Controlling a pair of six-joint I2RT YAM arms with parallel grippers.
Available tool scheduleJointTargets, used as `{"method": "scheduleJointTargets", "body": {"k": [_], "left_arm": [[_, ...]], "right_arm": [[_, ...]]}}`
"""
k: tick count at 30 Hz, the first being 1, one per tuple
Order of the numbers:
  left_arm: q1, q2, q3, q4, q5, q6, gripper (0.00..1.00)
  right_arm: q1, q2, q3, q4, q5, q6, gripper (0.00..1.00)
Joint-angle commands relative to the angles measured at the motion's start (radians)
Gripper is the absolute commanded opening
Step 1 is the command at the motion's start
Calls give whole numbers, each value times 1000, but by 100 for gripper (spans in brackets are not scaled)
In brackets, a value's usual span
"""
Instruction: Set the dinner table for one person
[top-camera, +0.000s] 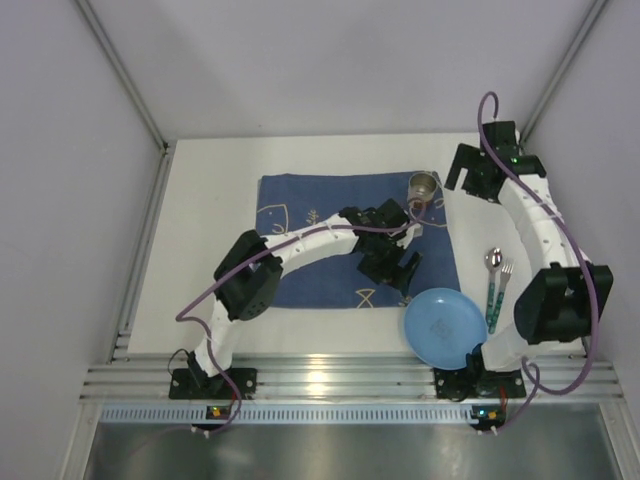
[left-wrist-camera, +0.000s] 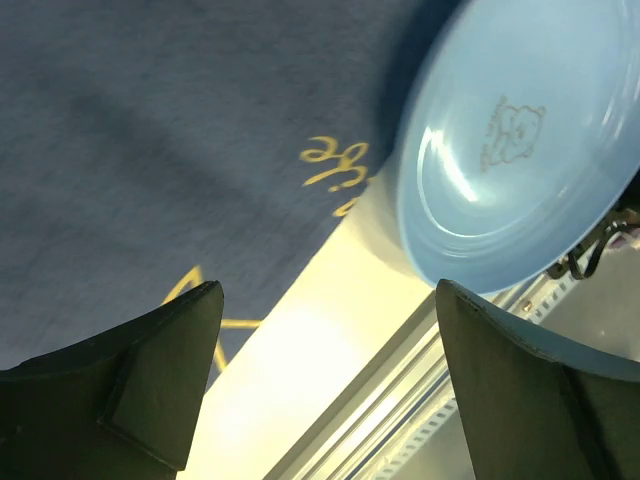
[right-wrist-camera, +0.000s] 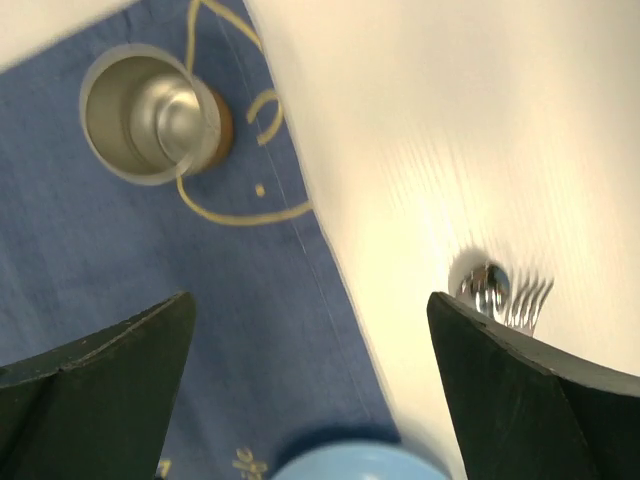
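Two arms reach over the dinner table (top-camera: 210, 200), a wide white top filling the floor of the cell. A dark blue mat (top-camera: 310, 215) with yellow fish drawings lies at its middle. A light blue plate (top-camera: 445, 327) sits on the mat's near right corner, partly on bare table. A metal cup (right-wrist-camera: 150, 112) stands upright at the mat's far right corner. A spoon (top-camera: 493, 262) and fork (top-camera: 506, 272) lie side by side just right of the mat. The left gripper (left-wrist-camera: 330, 292) hangs spread wide over the mat's near edge, holding nothing; the right gripper (right-wrist-camera: 310, 302) is likewise agape and empty, above the mat's right edge
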Motion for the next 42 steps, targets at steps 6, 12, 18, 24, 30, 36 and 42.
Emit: {"method": "scheduleJointTargets", "body": {"k": [6, 12, 18, 24, 30, 36, 42], "left_arm": [[-57, 116, 176, -24, 159, 67, 91], [-92, 178, 203, -41, 162, 66, 83], [-108, 213, 212, -35, 168, 59, 66], [-114, 239, 218, -38, 164, 49, 51], [-114, 238, 219, -43, 173, 49, 12], [-108, 178, 241, -75, 144, 64, 0], [-10, 33, 134, -95, 127, 72, 0]], "right_arm": [[-7, -212, -333, 2, -73, 54, 100], [-12, -252, -397, 15, -74, 53, 100], [-16, -278, -420, 20, -67, 42, 100], [-25, -303, -450, 20, -56, 28, 100], [-29, -303, -454, 22, -53, 18, 100], [-41, -303, -439, 23, -68, 21, 100], [-53, -312, -382, 19, -85, 30, 100]]}}
